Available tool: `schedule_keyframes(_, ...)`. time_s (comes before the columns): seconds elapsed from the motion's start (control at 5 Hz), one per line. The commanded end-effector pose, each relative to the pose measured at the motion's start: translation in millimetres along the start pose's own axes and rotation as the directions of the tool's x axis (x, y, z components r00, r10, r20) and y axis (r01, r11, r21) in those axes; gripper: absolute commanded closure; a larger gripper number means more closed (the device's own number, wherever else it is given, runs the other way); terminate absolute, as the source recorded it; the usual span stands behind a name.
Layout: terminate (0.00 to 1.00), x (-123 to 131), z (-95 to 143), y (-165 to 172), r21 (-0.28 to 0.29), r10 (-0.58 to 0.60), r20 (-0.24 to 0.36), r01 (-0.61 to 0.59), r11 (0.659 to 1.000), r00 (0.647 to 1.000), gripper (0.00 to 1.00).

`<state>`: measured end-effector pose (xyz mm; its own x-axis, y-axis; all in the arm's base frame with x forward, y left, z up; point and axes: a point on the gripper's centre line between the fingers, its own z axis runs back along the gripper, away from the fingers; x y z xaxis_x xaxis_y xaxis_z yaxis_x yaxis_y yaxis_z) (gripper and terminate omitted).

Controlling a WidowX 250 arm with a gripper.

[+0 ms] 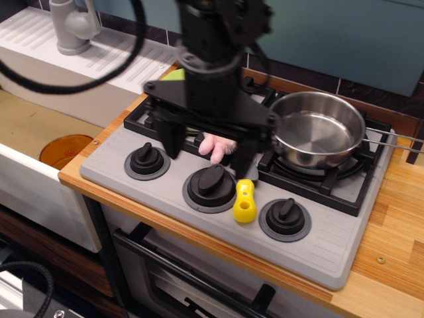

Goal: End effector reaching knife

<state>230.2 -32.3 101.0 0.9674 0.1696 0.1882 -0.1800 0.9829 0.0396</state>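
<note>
The knife (244, 201) lies on the grey toy stove, between the middle and right knobs; its yellow handle with a round hole shows, its grey blade is hidden behind the gripper. My black gripper (208, 150) hangs open above the stove front. Its left prong (173, 137) is behind the gap between the left and middle knobs and its right prong (244, 156) is just behind the knife's handle end. Nothing is held between the prongs.
A steel pan (317, 132) sits on the right burner, its long handle pointing right. A pink plush toy (216, 147) is mostly hidden behind the gripper. Three black knobs (211, 183) line the stove front. A wooden counter (391, 245) lies right, a white sink (73, 26) at back left.
</note>
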Motion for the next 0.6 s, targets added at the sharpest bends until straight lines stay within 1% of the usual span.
schedule_keyframes(0.0,0.0,16,-15,-17,-0.036,0.045,0.032,-0.044,0.998,0.998,0.0)
schedule_keyframes(0.2,0.0,16,-35,-19,-0.059,0.042,0.059,-0.039,0.998,0.997,0.0)
schedule_keyframes(0.4,0.0,10,-47,-14,-0.07,0.044,0.07,-0.039,0.997,0.997,0.0)
